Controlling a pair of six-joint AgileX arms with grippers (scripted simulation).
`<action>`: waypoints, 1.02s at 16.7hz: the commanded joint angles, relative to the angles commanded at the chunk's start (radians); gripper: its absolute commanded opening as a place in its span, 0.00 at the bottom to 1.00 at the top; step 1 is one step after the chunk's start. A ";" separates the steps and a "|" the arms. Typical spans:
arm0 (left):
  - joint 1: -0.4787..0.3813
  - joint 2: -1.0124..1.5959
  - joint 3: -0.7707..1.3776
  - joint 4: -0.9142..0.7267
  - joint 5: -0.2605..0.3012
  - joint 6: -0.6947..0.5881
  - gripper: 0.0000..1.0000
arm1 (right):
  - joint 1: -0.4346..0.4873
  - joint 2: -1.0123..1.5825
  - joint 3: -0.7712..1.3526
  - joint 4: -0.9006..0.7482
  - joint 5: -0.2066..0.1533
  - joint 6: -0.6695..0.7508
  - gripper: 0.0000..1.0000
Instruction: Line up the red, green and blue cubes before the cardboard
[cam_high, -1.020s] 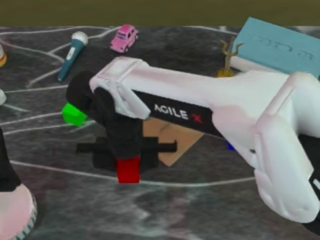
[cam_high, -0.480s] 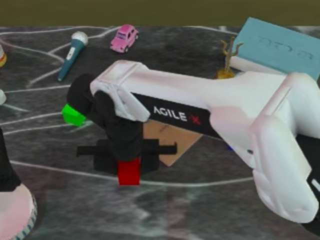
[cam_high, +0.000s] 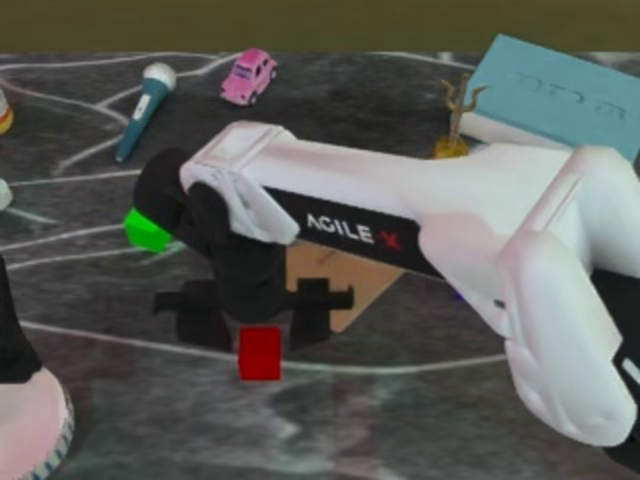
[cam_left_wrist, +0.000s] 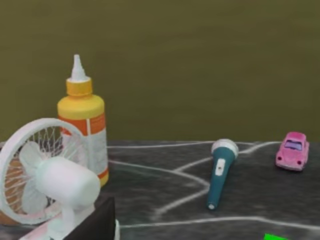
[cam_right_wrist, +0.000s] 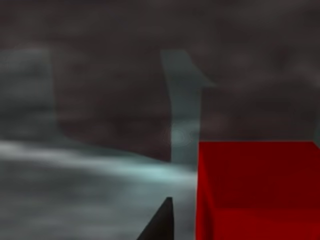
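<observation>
While the right pincer (cam_high: 256, 312) hangs released above it, fingers spread wide, the red cube (cam_high: 259, 353) sits on the surface just before the cardboard (cam_high: 345, 283). Green cube (cam_high: 147, 230) lies to the left. Left arm parked at left edge; its pincer's state cannot be told.

White arm shells (cam_high: 420, 215) — black joints, jaws — "AGILE X" lettering (cam_high: 352, 231).
</observation>
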 joint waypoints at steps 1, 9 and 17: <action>0.000 0.000 0.000 0.000 0.000 0.000 1.00 | 0.000 0.000 0.000 0.000 0.000 0.000 0.98; 0.000 0.000 0.000 0.000 0.000 0.000 1.00 | 0.000 0.000 0.000 0.000 0.000 0.000 1.00; 0.000 0.000 0.000 0.000 0.000 0.000 1.00 | 0.006 -0.015 0.170 -0.193 -0.001 0.003 1.00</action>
